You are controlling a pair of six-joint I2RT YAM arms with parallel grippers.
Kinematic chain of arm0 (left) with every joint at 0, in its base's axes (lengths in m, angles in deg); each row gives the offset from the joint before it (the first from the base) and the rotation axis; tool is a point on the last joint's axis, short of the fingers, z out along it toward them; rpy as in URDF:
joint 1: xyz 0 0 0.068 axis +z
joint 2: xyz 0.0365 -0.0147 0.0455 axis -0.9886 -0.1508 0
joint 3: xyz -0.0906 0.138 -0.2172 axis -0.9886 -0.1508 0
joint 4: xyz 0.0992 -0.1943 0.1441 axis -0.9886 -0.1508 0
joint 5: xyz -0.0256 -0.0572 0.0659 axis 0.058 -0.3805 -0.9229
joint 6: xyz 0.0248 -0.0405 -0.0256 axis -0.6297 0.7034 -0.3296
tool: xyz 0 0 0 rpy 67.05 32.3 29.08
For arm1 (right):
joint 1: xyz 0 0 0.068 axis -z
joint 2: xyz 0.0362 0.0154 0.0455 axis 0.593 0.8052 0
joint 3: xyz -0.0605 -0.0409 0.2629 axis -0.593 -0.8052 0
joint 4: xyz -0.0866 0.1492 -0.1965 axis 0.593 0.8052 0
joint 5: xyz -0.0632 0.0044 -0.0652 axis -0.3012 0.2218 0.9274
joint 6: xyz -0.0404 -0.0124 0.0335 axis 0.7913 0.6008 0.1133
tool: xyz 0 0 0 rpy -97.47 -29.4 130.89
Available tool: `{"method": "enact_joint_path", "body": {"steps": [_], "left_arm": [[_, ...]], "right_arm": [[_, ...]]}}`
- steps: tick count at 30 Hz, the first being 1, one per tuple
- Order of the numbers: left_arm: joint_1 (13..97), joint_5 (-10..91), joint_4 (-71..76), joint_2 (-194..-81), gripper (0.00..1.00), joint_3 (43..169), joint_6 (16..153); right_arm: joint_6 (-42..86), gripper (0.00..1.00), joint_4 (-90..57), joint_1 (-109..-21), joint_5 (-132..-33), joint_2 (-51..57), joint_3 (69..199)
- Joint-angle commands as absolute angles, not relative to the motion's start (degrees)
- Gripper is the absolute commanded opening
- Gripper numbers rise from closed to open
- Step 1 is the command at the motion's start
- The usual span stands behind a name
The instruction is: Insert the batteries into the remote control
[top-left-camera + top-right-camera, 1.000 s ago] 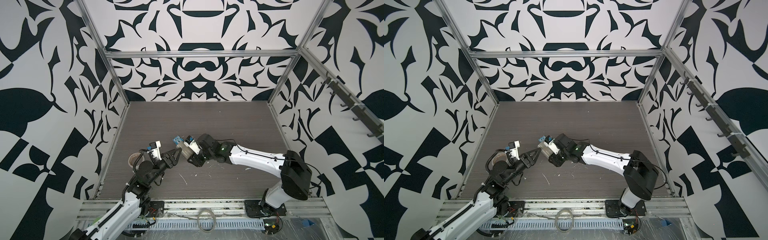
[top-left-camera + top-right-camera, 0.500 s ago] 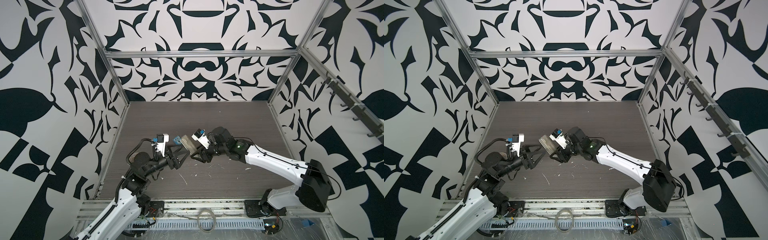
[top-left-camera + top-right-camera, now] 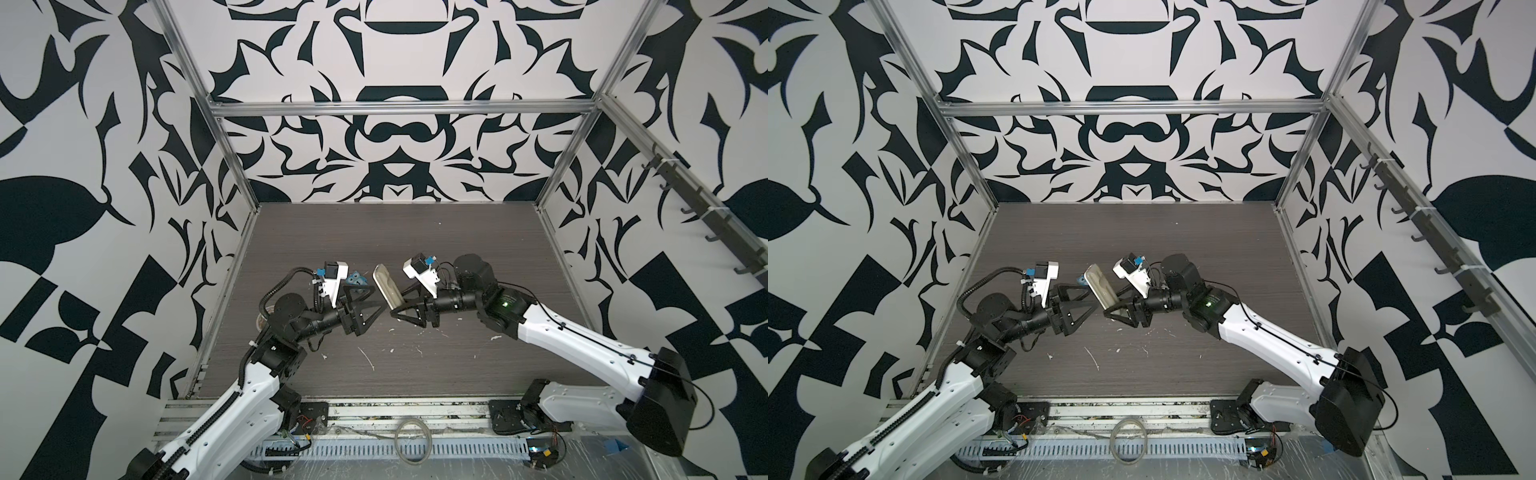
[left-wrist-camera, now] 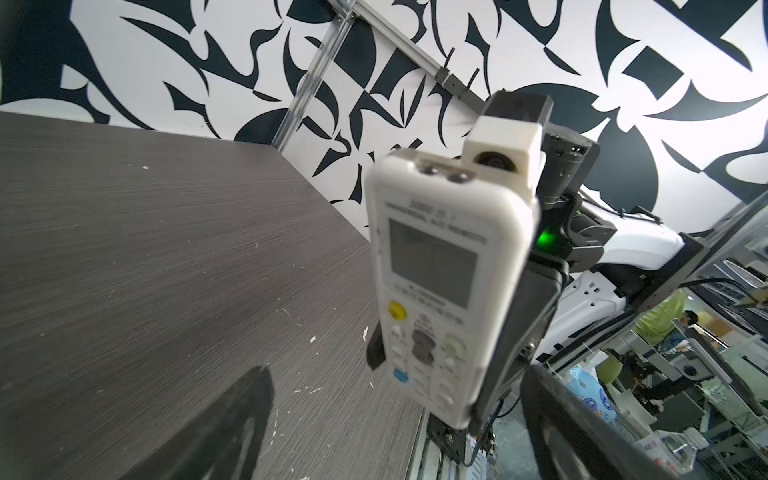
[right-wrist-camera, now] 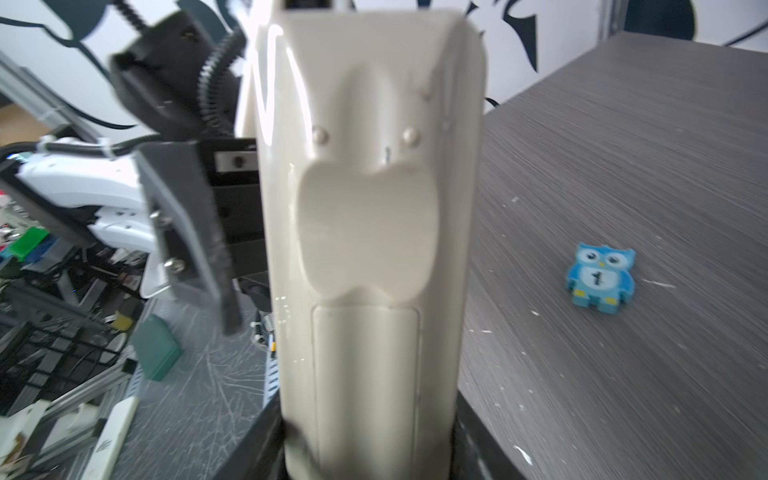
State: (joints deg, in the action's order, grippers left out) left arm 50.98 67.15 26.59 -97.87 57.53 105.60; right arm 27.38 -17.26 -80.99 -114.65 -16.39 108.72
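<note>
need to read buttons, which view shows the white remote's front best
The left wrist view: the long white plastic remote control faces it, grey display and buttons visible. The right wrist view shows only its plain back; both top views show it small.

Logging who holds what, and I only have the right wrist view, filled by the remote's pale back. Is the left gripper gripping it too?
Observer: No. In both top views the left gripper stands open and empty, facing the remote; only the right gripper clamps its lower end.
Operator: Which way do the buttons face?
Observer: Away from you: the left wrist view shows the display and a yellow button.
Operator: Any batteries around?
Observer: None show in any view.
</note>
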Motion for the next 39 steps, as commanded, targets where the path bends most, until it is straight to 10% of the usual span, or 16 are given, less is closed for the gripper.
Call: {"method": "enact_joint_path", "body": {"steps": [1, 22, 39], "left_arm": [[50.57, 72.04, 33.49, -99.49, 0.97, 60.66, 106.88], [48.13, 75.96, 41.84, -104.99, 0.86, 62.56, 108.56], [47.67, 77.13, 42.23, -104.59, 0.54, 62.91, 109.08]], "right_arm": [[26.31, 0.15, -23.02, -81.02, -117.99, -18.68, 108.81], [24.00, 0.12, -25.41, -81.02, -123.56, -17.14, 109.25], [22.44, 0.12, -26.34, -81.02, -124.92, -17.27, 109.25]]}}
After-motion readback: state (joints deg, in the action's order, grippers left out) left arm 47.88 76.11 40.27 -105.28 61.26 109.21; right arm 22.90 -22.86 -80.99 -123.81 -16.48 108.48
